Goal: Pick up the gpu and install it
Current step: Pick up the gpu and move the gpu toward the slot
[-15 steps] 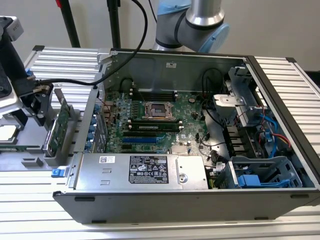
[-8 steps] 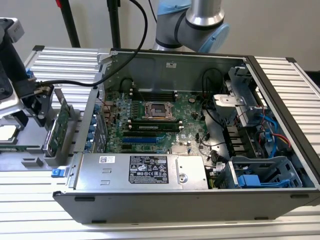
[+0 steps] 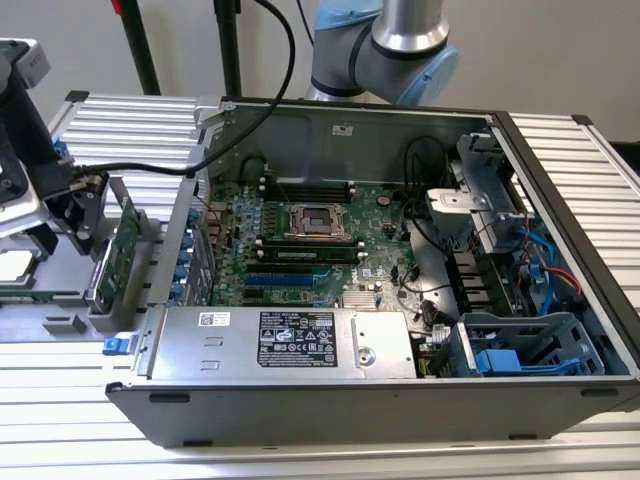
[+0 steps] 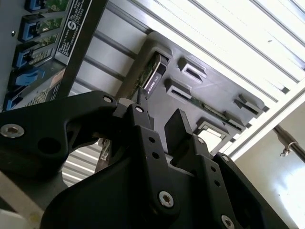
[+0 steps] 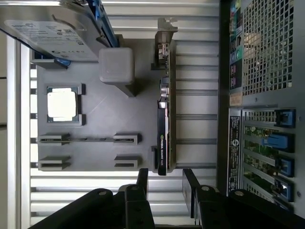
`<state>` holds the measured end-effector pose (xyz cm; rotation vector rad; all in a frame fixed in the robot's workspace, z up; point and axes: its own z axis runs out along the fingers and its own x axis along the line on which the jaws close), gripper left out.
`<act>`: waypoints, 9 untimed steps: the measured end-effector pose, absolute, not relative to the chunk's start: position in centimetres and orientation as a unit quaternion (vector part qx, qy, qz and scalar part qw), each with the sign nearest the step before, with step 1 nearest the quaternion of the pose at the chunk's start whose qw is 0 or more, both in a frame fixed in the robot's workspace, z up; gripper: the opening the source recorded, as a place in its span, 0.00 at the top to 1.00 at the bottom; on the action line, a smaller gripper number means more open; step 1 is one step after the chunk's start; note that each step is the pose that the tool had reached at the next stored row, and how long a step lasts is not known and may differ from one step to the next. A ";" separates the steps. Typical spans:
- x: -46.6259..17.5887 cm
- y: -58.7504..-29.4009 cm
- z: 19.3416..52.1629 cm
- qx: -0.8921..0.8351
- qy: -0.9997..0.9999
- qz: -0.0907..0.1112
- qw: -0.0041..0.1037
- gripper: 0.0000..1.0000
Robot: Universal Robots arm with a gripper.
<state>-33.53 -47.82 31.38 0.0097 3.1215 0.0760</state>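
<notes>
The gpu [image 5: 164, 119] stands on edge in a slot of the grey holder tray [image 5: 128, 124], its silver bracket at one end. In the exterior view the gpu [image 3: 122, 250] is at the left, outside the open computer case [image 3: 400, 130]. My gripper [image 5: 166, 183] is open, one black finger [image 5: 142, 180] on each side of the card's line, just short of its near end and touching nothing. In the second wrist view the gripper [image 4: 157, 126] points at the gpu [image 4: 152, 76]. In the exterior view the gripper [image 3: 80, 205] hangs just left of the card.
The tray also holds a CPU chip [image 5: 62, 105], a grey block [image 5: 116, 66], a memory stick [image 5: 88, 140] and a hard drive [image 5: 52, 28]. Inside the case lie the motherboard [image 3: 300, 240] and a grey power supply [image 3: 290, 340]. Black cables [image 3: 250, 90] hang over the case's left wall.
</notes>
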 end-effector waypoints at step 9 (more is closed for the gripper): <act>-33.5 -47.8 31.1 0.003 1.000 0.024 0.010 0.00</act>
